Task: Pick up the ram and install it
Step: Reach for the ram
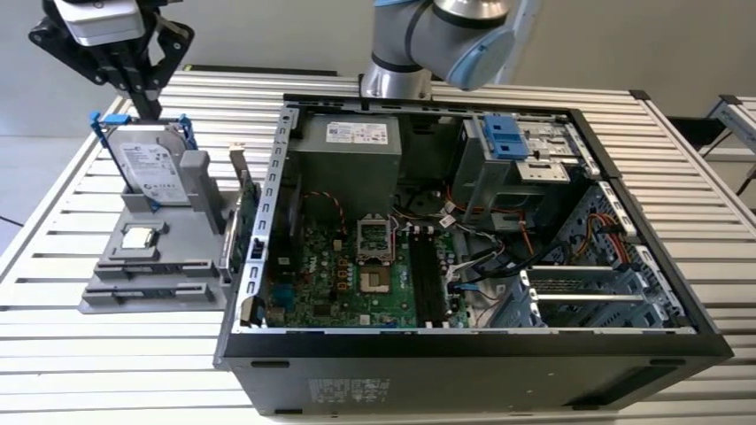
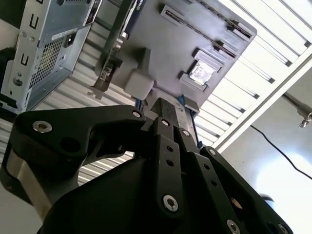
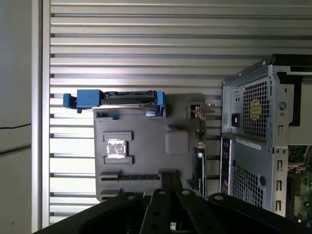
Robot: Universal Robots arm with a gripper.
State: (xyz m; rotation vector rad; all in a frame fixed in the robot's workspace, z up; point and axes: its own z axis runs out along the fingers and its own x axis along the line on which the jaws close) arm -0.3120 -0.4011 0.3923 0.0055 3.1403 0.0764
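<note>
The ram (image 1: 250, 221) is a thin dark stick standing on edge in the long slotted mounts at the near end of the grey parts holder (image 1: 177, 297). It also appears in both wrist views (image 3: 199, 146) (image 2: 117, 44). My gripper (image 1: 150, 108) hangs high over the holder's far end, above the hard drive and well apart from the ram. Its fingers (image 3: 169, 178) are pressed together with nothing between them, and the second wrist view shows the same of the gripper (image 2: 168, 105).
The holder also carries a silver hard drive (image 1: 154, 164) in a blue-tabbed frame and a small square CPU (image 1: 140, 237). The open computer case (image 1: 614, 266) lies on the exterior view's right, its motherboard showing black memory slots (image 1: 423, 274). Everything rests on a slatted metal table (image 1: 119, 372).
</note>
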